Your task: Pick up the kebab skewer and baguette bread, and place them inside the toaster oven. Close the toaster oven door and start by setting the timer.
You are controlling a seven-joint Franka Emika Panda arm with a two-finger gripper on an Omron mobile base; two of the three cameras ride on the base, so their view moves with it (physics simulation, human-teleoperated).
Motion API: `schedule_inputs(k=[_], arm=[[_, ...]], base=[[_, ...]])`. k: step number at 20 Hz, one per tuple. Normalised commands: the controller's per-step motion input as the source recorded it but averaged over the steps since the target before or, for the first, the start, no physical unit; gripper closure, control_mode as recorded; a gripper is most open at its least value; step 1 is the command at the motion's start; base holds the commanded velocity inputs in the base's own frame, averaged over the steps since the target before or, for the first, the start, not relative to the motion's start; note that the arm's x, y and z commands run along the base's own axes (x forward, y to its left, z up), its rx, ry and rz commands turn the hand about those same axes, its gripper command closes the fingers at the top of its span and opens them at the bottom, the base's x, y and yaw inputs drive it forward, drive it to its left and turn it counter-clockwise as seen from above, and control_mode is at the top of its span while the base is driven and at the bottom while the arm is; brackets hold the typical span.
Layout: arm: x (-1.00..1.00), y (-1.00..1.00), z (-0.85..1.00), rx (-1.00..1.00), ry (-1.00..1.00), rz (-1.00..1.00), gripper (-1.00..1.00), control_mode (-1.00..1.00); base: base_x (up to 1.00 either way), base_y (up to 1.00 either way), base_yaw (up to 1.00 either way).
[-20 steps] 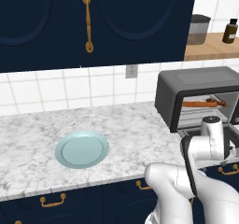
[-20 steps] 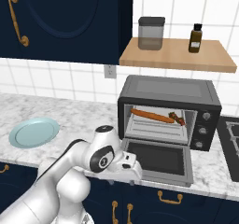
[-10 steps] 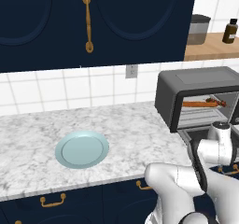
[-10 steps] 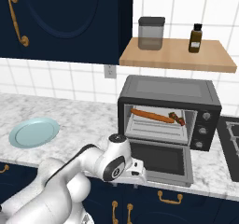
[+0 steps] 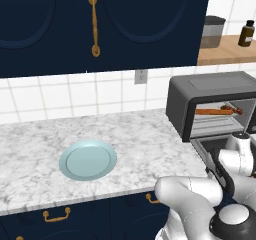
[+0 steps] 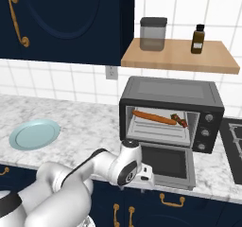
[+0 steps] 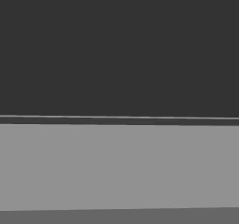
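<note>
The white arm (image 6: 80, 171) is stretched forward and low, its wrist (image 6: 128, 167) bent downward, with the end effector (image 6: 144, 178) carried at its tip and spread fully apart, its fingers hidden below the wrist, nothing seen held.

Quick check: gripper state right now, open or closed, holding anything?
Gripper: open, holding nothing; it sits low at the front edge of the dropped oven door.

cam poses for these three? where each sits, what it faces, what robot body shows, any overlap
Left base view: behind-left of arm, facing counter, plate, open toaster oven; white arm lower right.
Right base view: behind-right, facing toaster oven, shelf; arm lower left.
Hand view: on the hand, close against a flat dark and grey surface; unidentifiable.
Both base views share oven, baguette bread, plate.
</note>
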Motion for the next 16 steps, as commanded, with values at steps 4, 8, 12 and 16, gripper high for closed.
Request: schedule_inputs(k=[4, 8, 12, 16], arm=[[0.47, -0.29, -0.12, 0.08, 0.00, 0.00, -1.00, -1.00], [0.21, -0.09, 0.06, 0.08, -0.05, 0.00, -1.00, -1.00], [0.40, 0.00, 0.23, 0.04, -0.14, -0.03, -1.00, -1.00], [0.74, 0.00, 0.45, 0.02, -0.17, -0.05, -1.00, -1.00]], base=[[0.00, 0.00, 0.00], [0.00, 0.00, 0.00], [0.00, 0.00, 0.00], [0.00, 0.00, 0.00]])
